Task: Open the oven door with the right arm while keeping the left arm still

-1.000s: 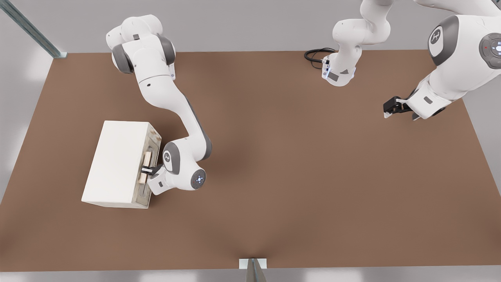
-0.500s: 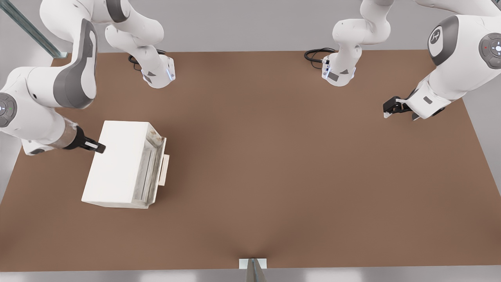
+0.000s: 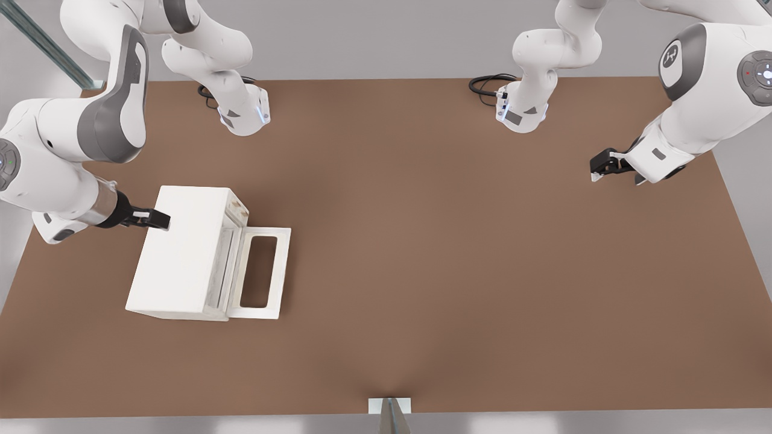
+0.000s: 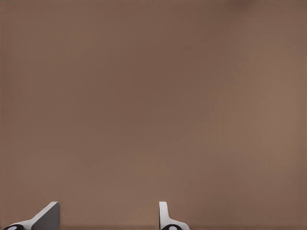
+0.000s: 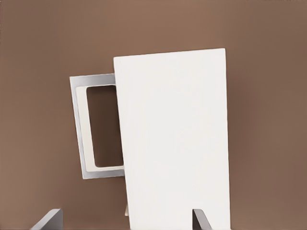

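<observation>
Oven (image 3: 181, 253): sat on the brown table (image 3: 458, 253) in the left half of the front view, its front facing that view's right.
Oven door (image 3: 260, 269): lay swung fully down, flat on the table beside the oven's front, window cut-out showing the brown surface through it.
Gripper (image 3: 154, 219): hovered at the oven's rear upper edge, far left of frame, fingers spread apart and holding nothing.

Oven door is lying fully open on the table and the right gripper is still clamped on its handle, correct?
Not quite. The oven door does lie open flat on the table, but the gripper is off the handle, open, above the oven at its rear edge, as the front view shows.
</observation>
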You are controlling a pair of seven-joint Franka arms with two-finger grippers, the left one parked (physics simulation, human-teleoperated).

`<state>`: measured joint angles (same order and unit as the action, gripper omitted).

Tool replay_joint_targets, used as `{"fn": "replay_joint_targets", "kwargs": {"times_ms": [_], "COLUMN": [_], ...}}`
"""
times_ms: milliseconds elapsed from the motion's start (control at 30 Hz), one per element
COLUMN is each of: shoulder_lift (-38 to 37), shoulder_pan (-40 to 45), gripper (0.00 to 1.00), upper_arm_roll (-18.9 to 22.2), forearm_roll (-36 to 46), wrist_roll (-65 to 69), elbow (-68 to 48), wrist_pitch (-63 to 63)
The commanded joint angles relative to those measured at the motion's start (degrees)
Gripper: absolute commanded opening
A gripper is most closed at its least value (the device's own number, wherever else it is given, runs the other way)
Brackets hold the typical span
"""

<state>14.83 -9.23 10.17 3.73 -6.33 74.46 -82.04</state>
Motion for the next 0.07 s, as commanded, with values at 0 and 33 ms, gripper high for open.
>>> {"fn": "replay_joint_targets", "kwargs": {"times_ms": [0,33], "shoulder_lift": [-0.07,-0.07], "shoulder_pan": [-0.09,0.00], "gripper": [1.00,1.00], "upper_arm_roll": [0.02,0.02], "forearm_roll": [0.05,0.05], "wrist_roll": [9.32,9.40], "elbow": [-0.01,-0.01], "wrist_pitch": [0.04,0.04]}}
